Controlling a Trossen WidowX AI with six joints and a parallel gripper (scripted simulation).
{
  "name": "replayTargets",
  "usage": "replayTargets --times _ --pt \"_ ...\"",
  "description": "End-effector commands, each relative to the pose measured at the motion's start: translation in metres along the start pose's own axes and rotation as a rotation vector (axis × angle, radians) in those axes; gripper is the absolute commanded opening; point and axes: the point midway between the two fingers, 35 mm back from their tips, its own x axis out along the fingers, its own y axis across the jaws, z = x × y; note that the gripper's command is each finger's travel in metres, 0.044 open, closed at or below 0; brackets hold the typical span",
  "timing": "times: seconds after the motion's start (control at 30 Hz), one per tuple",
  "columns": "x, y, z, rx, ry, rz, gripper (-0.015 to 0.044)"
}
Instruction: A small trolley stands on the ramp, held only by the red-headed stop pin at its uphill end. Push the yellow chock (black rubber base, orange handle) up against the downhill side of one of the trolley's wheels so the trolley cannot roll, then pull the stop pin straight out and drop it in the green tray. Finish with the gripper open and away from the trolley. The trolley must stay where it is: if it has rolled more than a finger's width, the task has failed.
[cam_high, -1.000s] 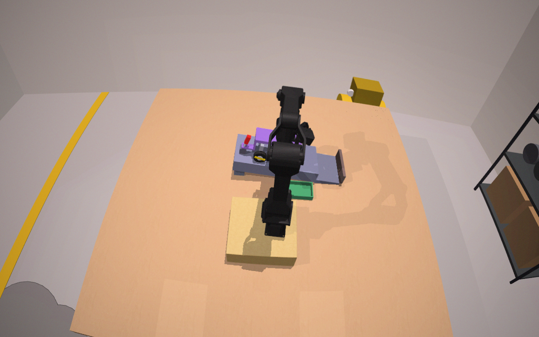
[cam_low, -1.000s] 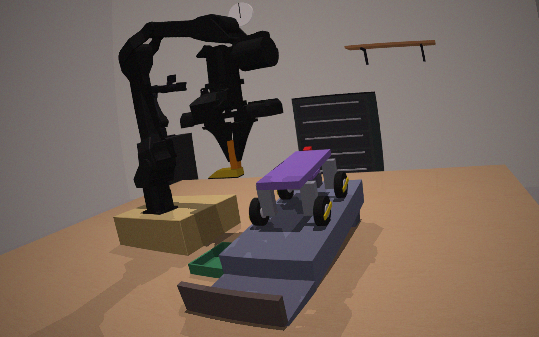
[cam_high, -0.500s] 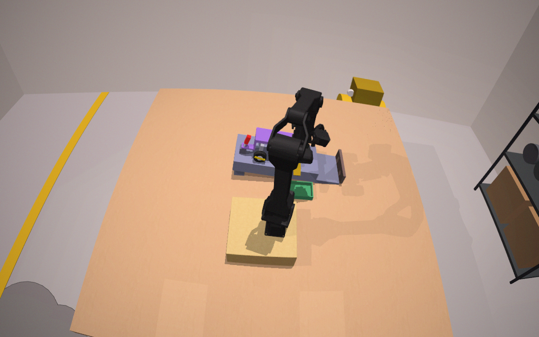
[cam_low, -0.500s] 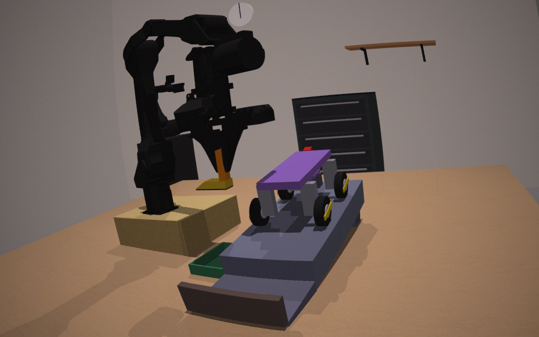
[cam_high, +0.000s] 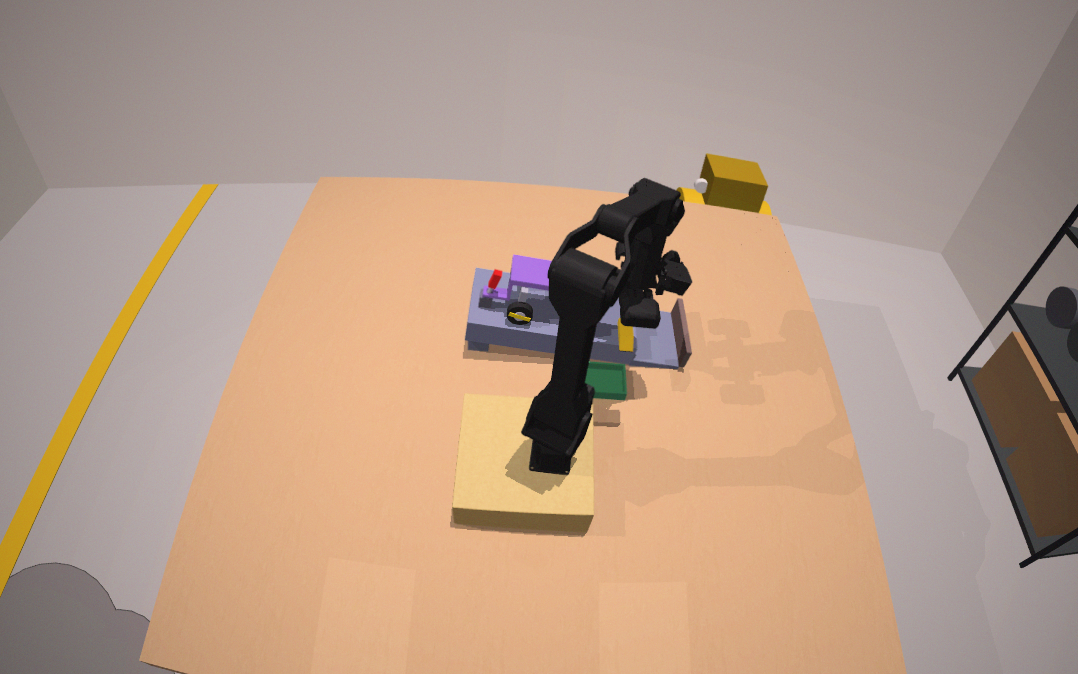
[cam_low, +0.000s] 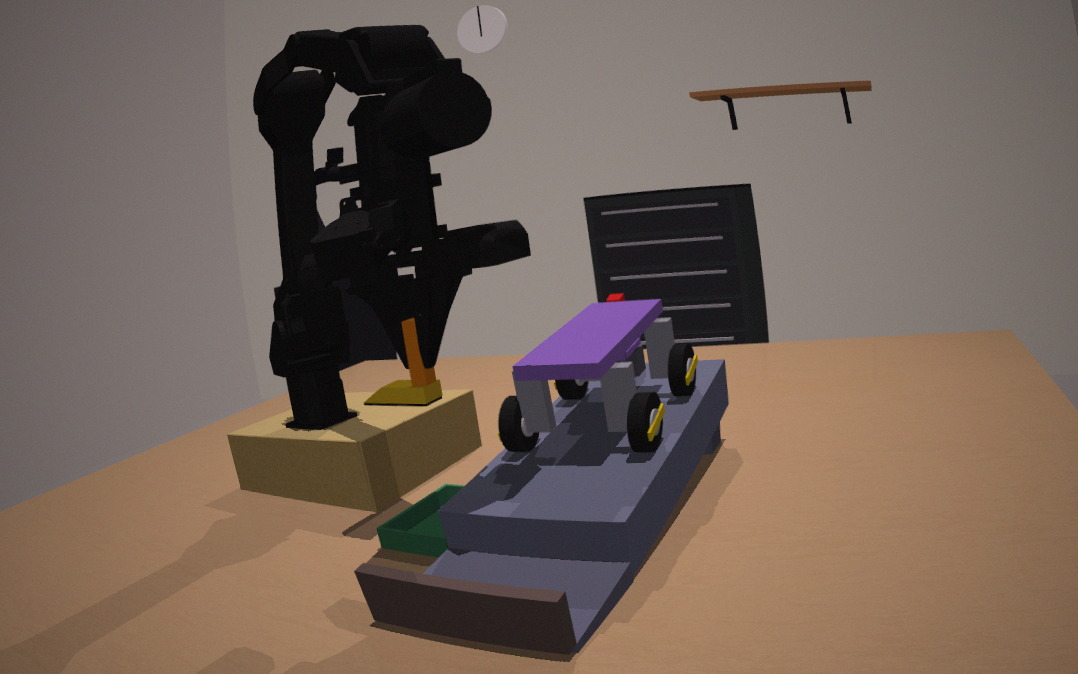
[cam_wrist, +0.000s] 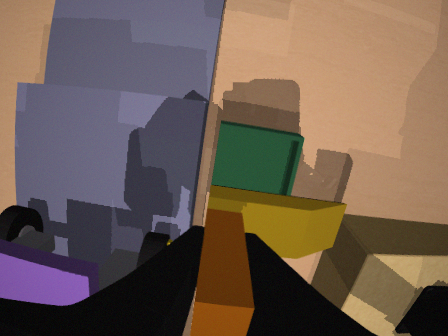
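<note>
My gripper (cam_low: 419, 364) (cam_wrist: 222, 240) is shut on the orange handle of the yellow chock (cam_high: 625, 337) (cam_low: 409, 391) (cam_wrist: 295, 225). The chock hangs upright in the air, beside the ramp (cam_high: 508, 333) (cam_low: 556, 496) (cam_wrist: 70, 150) on the arm base's side; in the wrist view it shows just below the green tray (cam_high: 608, 395) (cam_low: 411, 542) (cam_wrist: 297, 162). The purple trolley (cam_high: 530, 271) (cam_low: 596, 341) (cam_wrist: 45, 280) stands on the ramp, its downhill wheels bare of any chock. The red-headed stop pin (cam_high: 494, 278) (cam_low: 616, 297) stands at its uphill end. The arm hides my fingertips in the top view.
The pale yellow block (cam_high: 516, 484) (cam_low: 302, 468) under the arm base stands near the tray. A brown end board (cam_high: 681, 332) (cam_low: 469, 596) stands upright across the ramp's low end. The trolley's raised deck and wheels stand left of the chock in the wrist view.
</note>
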Motion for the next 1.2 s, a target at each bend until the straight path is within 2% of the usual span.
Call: replayTargets --times 0.0,0.27,1.17 --pt "0.001 0.004 0.017 -0.006 -0.007 0.001 0.0" --pt "0.002 0.008 0.034 0.041 -0.005 0.0 0.0" --pt "0.002 0.009 0.036 0.991 0.053 -0.039 0.0"
